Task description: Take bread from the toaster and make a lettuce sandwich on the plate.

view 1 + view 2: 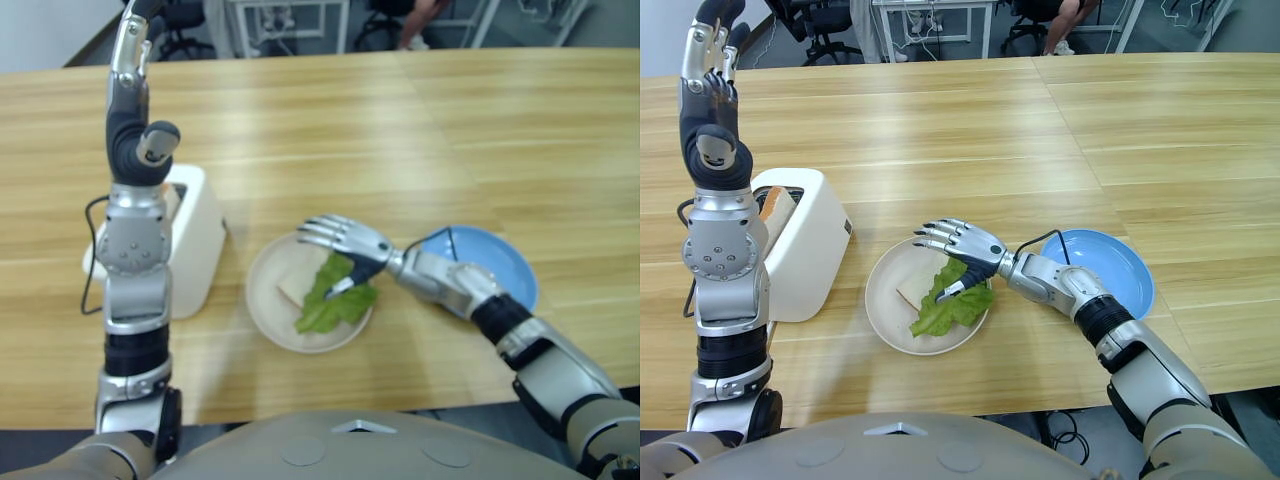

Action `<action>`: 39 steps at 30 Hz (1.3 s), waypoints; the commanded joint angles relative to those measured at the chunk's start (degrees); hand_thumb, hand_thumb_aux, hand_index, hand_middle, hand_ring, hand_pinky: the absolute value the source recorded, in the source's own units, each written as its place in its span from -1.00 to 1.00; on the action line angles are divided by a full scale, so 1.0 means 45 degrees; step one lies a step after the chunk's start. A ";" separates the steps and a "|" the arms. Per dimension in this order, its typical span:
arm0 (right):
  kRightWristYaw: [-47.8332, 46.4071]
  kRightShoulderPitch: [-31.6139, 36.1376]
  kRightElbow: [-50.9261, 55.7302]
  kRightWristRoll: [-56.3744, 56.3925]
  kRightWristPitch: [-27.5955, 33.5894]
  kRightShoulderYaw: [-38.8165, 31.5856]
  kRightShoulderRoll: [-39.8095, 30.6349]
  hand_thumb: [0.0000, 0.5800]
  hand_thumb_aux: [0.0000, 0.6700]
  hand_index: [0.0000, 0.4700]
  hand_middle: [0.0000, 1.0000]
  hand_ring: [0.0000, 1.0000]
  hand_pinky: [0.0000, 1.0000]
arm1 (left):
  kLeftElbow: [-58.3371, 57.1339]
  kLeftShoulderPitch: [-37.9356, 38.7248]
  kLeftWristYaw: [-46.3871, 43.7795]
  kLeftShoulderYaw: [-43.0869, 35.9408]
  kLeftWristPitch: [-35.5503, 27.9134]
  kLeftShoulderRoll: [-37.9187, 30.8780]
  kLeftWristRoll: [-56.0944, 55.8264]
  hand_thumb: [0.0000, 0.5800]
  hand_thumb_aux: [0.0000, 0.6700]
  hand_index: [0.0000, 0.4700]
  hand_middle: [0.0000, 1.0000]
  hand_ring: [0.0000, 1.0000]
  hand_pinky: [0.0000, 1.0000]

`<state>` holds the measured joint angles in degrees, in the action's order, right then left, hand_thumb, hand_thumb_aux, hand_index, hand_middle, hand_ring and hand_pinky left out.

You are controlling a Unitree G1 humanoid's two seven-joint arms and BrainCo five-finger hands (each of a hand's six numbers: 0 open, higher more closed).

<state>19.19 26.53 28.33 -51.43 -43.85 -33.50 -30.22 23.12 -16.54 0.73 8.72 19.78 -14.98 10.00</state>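
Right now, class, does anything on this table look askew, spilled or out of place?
Nothing is spilled or damaged. The lettuce lies off-centre on the plate, covering only the right part of the bread slice, with the right hand over it. A second slice sticks up at a slant from the toaster.

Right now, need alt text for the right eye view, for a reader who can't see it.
The robot's right hand, fingers spread, hovers low over a lettuce leaf lying on a bread slice on a round beige plate. Left of the plate, a white toaster holds a second slice; the left hand is held high, and a blue dish sits right.
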 commanded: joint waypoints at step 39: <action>-0.4209 -0.4134 -0.6302 1.2774 -0.1812 1.0908 0.0978 -1.00 -1.00 -1.00 -1.00 -1.00 -1.00 | -0.4902 0.7830 -0.3691 0.4137 0.1292 -0.9574 0.4049 -1.00 -1.00 -1.00 -1.00 -1.00 -1.00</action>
<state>0.88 7.43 1.04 8.18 -52.32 13.98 -26.21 0.65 15.70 -12.34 25.77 25.42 -56.06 27.01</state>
